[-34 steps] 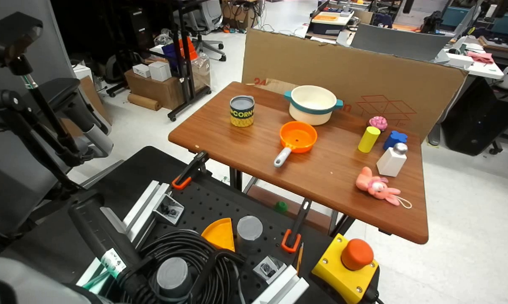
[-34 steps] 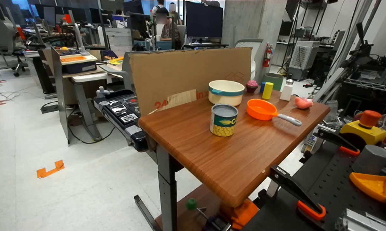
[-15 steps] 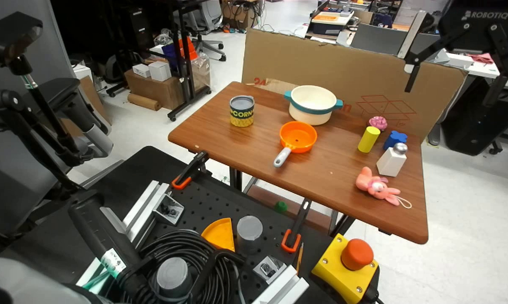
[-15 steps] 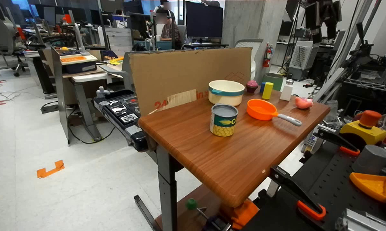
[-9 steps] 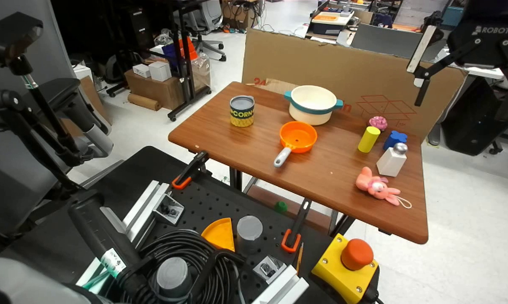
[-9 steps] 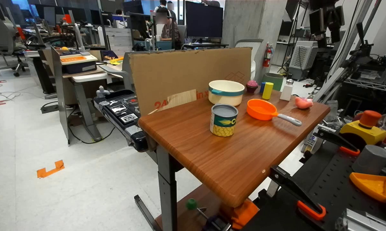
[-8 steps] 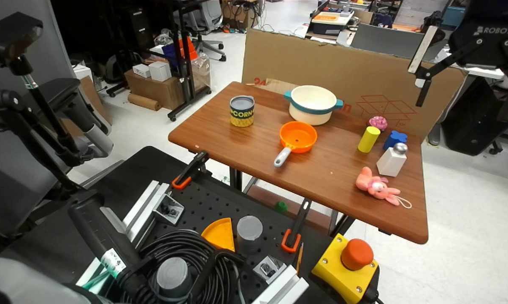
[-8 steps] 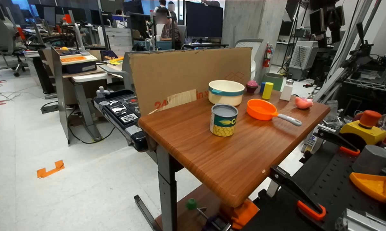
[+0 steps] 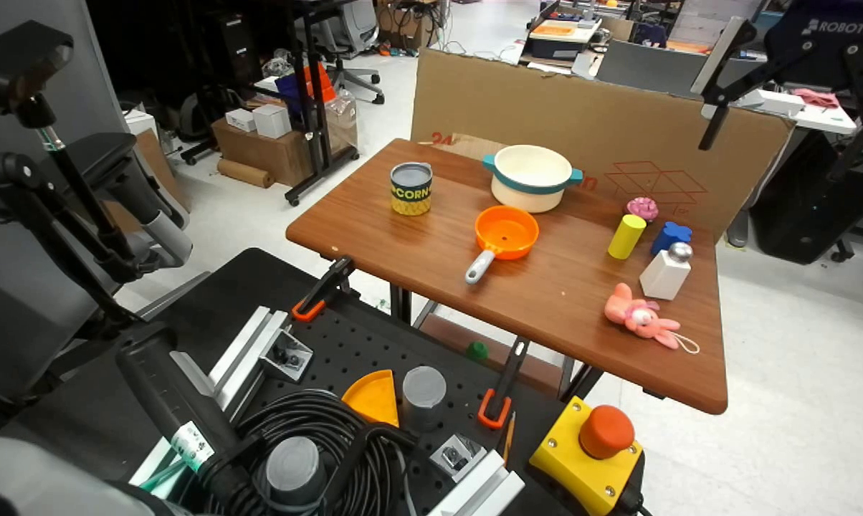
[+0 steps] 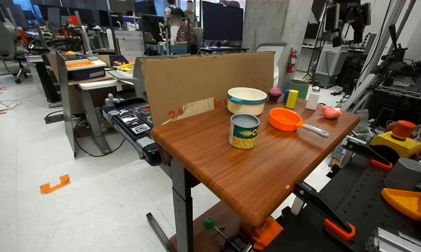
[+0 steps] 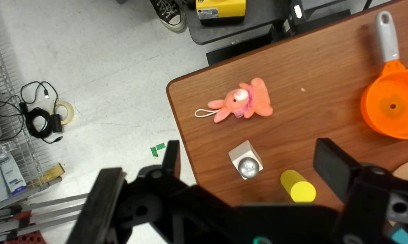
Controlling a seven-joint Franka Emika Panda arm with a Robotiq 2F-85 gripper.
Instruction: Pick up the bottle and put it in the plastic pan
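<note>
Black fingers (image 11: 333, 169) hung wide apart, probably to get the boxy white plastic bottle (image 11: 246, 158); going lower likely came next.
</note>
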